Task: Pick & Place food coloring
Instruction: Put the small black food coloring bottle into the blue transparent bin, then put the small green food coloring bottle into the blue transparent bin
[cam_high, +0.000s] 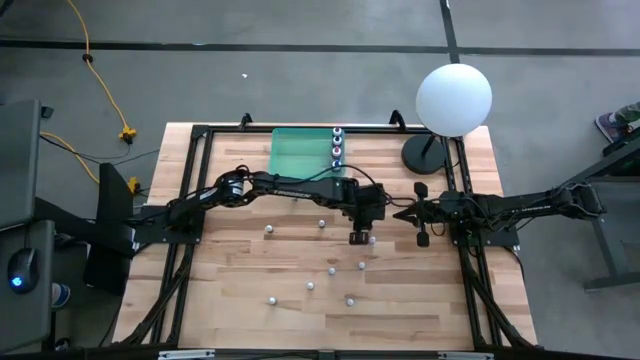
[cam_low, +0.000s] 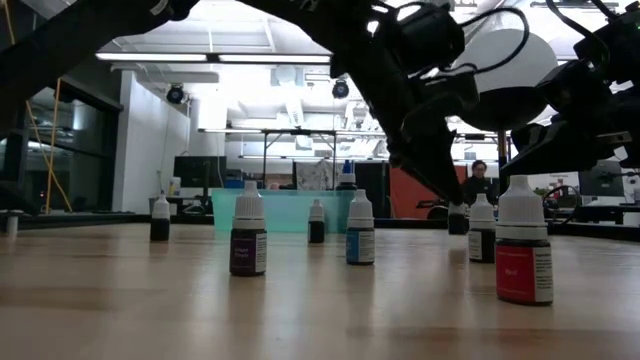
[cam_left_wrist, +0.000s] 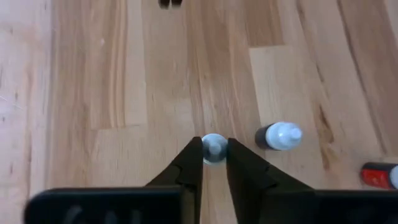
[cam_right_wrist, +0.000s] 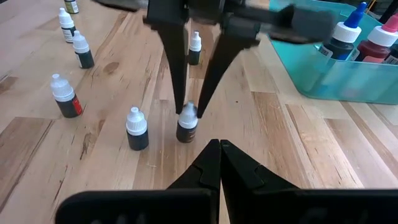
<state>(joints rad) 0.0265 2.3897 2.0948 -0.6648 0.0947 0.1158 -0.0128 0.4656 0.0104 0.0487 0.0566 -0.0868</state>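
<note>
Here, the pale butcher-block wooden counter (cam_high: 240, 300) carries everything. Landmark: the translucent green rectangular plastic bin (cam_high: 300, 152) at the counter's far edge. Four bottles stand upright in it at the side nearer the large white globe lamp on a black round base (cam_high: 453, 98).

The left arm's black two-finger tool (cam_right_wrist: 188, 111) is out over the counter, nearer the front than the bin. Its fingertips (cam_left_wrist: 194, 148) are pinching the white cap of a small dark-bodied food coloring bottle (cam_right_wrist: 186, 127), which stands upright on the wood. Just beside it stands a second white-capped dark bottle (cam_right_wrist: 137, 129), apart from the fingers.

The right arm's black tool (cam_right_wrist: 219, 144) waits near the lamp base, fingers pressed together, holding nothing.

A red-labelled bottle with white cap (cam_right_wrist: 64, 96) stands farther from the bin. Other tiny white-capped bottles (cam_high: 310, 285) are scattered upright over the front half of the counter, well apart from the bin.
</note>
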